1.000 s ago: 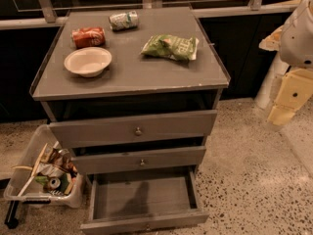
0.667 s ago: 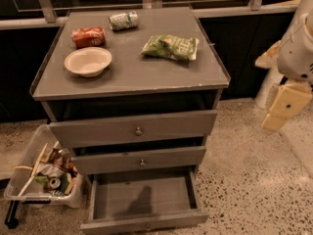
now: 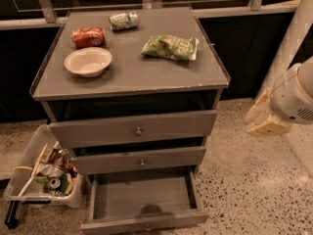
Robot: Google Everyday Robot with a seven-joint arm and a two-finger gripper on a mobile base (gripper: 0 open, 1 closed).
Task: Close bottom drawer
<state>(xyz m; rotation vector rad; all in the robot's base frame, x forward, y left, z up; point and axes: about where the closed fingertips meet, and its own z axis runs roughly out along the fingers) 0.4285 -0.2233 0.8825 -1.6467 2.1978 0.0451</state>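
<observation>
The bottom drawer [image 3: 142, 197] of the grey cabinet is pulled far out, an empty shallow grey box with its slim front [image 3: 146, 223] at the lower edge of the camera view. The middle drawer [image 3: 142, 159] and the top drawer [image 3: 134, 129] stand slightly out, each with a small round knob. My gripper [image 3: 264, 119] hangs at the right of the cabinet, about level with the top drawer, well apart from the bottom drawer and touching nothing.
On the cabinet top [image 3: 127, 75] lie a white bowl [image 3: 88, 61], a red can [image 3: 88, 36], a green-white can [image 3: 123, 20] and a green chip bag [image 3: 170, 47]. A clear bin of clutter [image 3: 44, 173] stands on the speckled floor at the left.
My arm and gripper have moved down. The drawers have not moved.
</observation>
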